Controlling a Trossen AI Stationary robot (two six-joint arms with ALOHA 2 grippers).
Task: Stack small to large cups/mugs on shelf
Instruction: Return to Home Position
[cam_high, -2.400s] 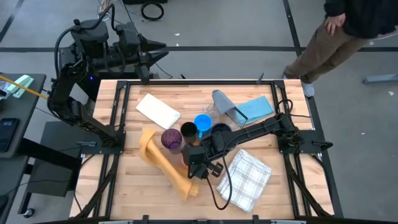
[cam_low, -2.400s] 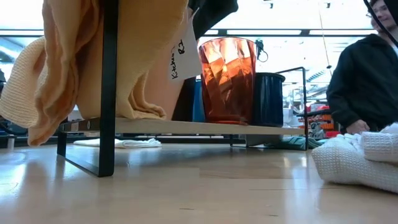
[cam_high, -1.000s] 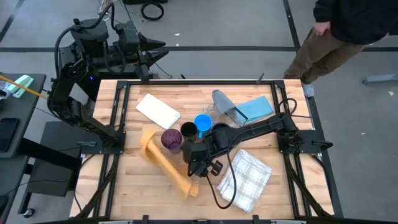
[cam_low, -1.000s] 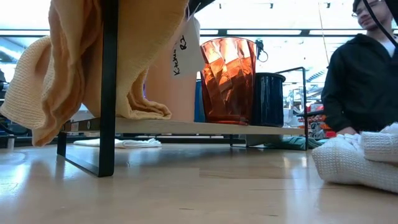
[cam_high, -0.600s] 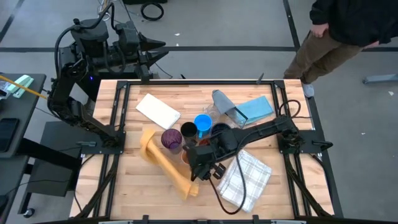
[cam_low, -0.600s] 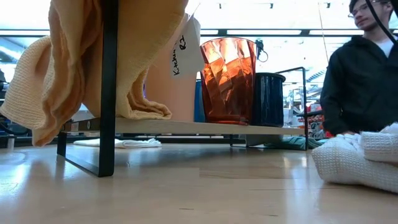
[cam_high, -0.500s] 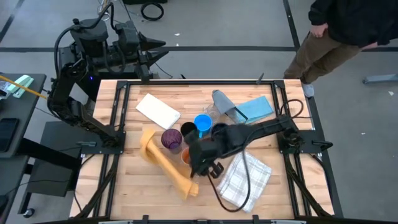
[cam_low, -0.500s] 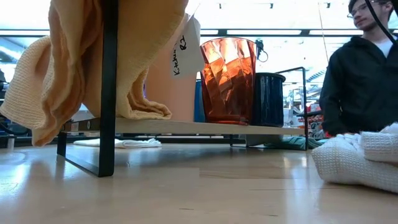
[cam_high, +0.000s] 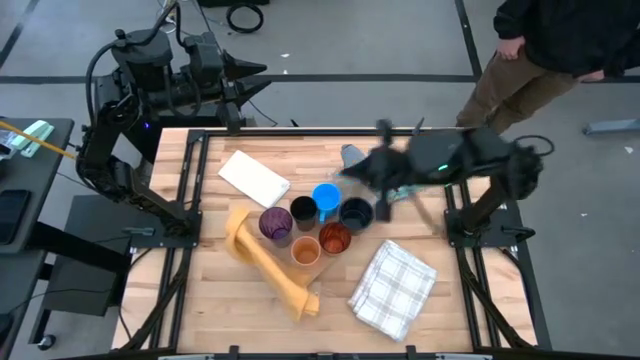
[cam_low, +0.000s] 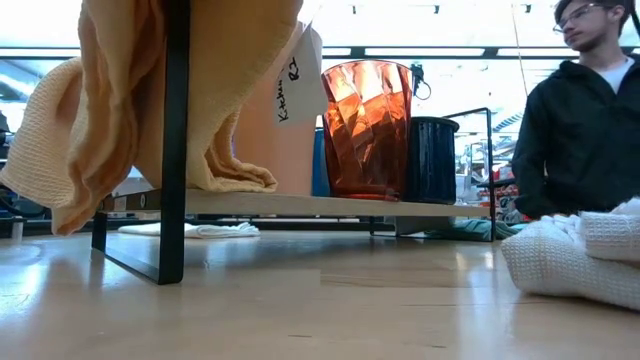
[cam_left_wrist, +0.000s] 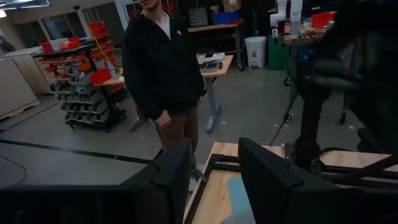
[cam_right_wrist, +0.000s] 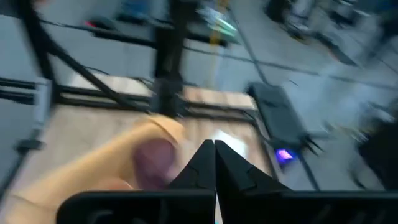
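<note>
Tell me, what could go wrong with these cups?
The right gripper swings high above the navy mug; dipping might knock it. The red cup stands tight beside the orange cup; one tipping could topple the other. A person stands near that arm. The left gripper waits off the table.

High view: even, diffuse light on pale wooden table (cam_high: 220, 310); shadows soft and short. Dark right arm (cam_high: 450, 155) blurred to a streak.
Low view: strong backlight from white ceiling strip lights (cam_low: 440, 52). Red-tinted faceted cup (cam_low: 366, 130) glows through. Dark navy mug (cam_low: 432, 160) and black shelf post (cam_low: 173, 150) near silhouette. Soft sheen on the near table.
Left wrist view: dim room.
Right wrist view: smeared throughout, with a small bluish glare spot (cam_right_wrist: 285, 154).
</note>
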